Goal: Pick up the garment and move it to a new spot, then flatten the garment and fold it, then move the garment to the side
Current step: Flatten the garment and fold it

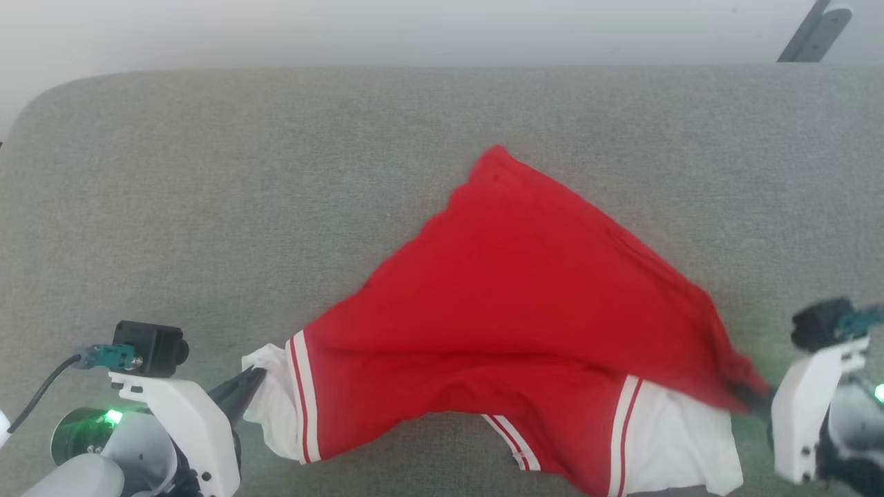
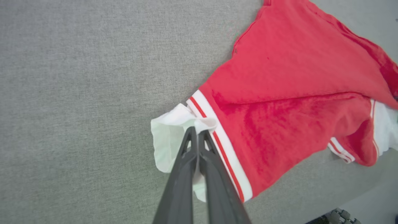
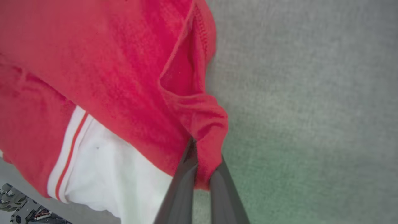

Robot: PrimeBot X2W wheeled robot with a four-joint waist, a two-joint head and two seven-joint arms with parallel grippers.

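The garment [image 1: 525, 297], a bright red top with white sleeve panels and striped trim, lies stretched between my two grippers on the grey surface, its far corner pointing away from me. My left gripper [image 1: 254, 378] is shut on the white sleeve at the lower left; the left wrist view shows its fingers [image 2: 197, 133] pinching the white cloth [image 2: 174, 130]. My right gripper [image 1: 756, 399] is shut on a bunched red edge at the lower right, and the right wrist view has red fabric [image 3: 205, 124] clamped between its fingers [image 3: 199, 155]. The whole garment lies short of the near edge.
The grey fabric-covered surface [image 1: 207, 172] spreads wide to the left, right and behind the garment. Its near edge runs close under the garment's white sleeves [image 1: 684, 442]. A dark metal strut [image 1: 815, 31] stands at the far right beyond the surface.
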